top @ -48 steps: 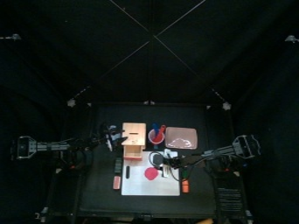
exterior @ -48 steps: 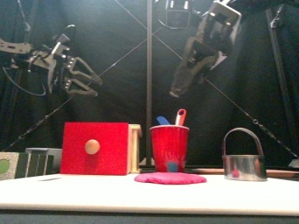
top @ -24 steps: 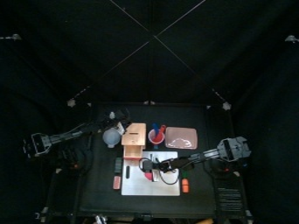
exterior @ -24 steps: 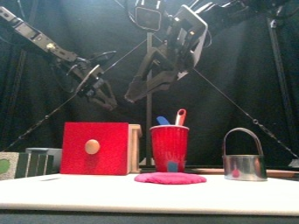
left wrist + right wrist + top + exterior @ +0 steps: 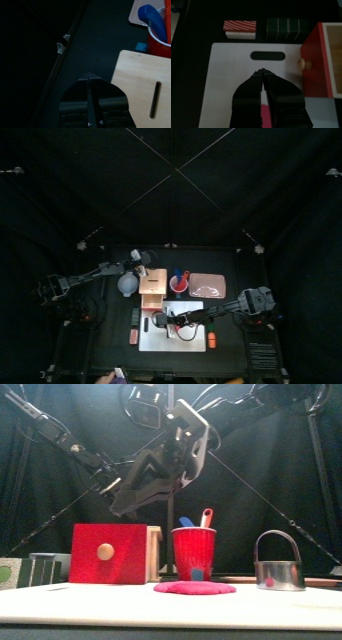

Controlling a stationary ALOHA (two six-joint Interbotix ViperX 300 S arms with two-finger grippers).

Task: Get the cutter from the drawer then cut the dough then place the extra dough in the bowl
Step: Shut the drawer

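Two pairs of jaws are clenched, neither grasping anything. Since half a second ago the right gripper (image 5: 261, 75) has swung further left over the board (image 5: 228, 75), its tips now near the red front of the box (image 5: 110, 554) with the dough (image 5: 194, 587) beneath it. The left gripper (image 5: 89, 77) has drawn back to behind the box's back left corner. The cutter (image 5: 277, 562) stands unmoved and upright, right of the dough and the cup (image 5: 194, 552).

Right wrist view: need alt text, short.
The right gripper, jaws shut, hangs over a white cutting board. A wooden box with a red drawer front stands at the board's edge; past the board lie a dark green sushi roll and a red-and-white striped toy.
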